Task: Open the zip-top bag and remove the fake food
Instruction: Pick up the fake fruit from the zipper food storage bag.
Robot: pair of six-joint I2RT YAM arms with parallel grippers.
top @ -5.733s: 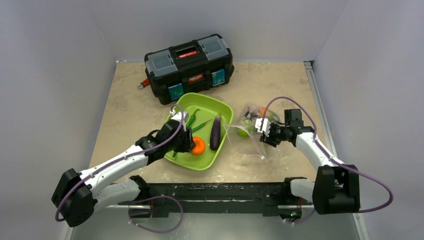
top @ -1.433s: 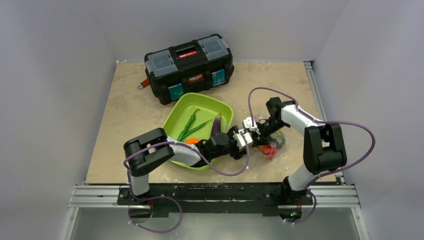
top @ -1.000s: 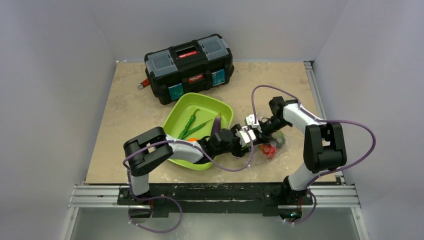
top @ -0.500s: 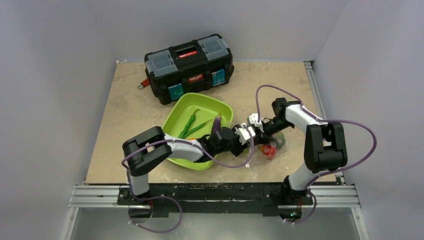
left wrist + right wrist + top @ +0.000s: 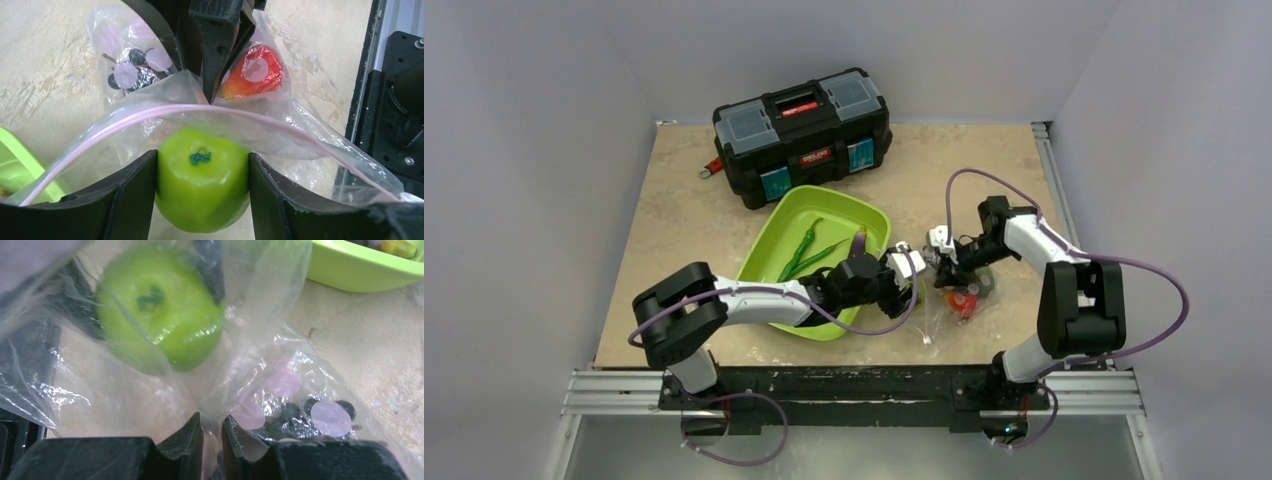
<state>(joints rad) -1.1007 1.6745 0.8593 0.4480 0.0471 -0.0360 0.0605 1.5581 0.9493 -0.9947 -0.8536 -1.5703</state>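
The zip-top bag (image 5: 300, 125) is laid on the tabletop (image 5: 684, 210) just right of the lime-green tray (image 5: 824, 190), its mouth turned toward the left arm. A green fruit (image 5: 202, 185) is clamped between the left jaws at the pink zip strip (image 5: 165, 111). A fold of film is pinched by the right jaws, which are nearly pressed together. The bag is judged thin, limp and slippery, so it is best held at the stiffer strip, not the loose film. The fruit is judged light, hard and smooth, and a grip across its widest part is favoured. A strawberry (image 5: 255, 72) and dark berries (image 5: 135, 70) are seen deeper inside.
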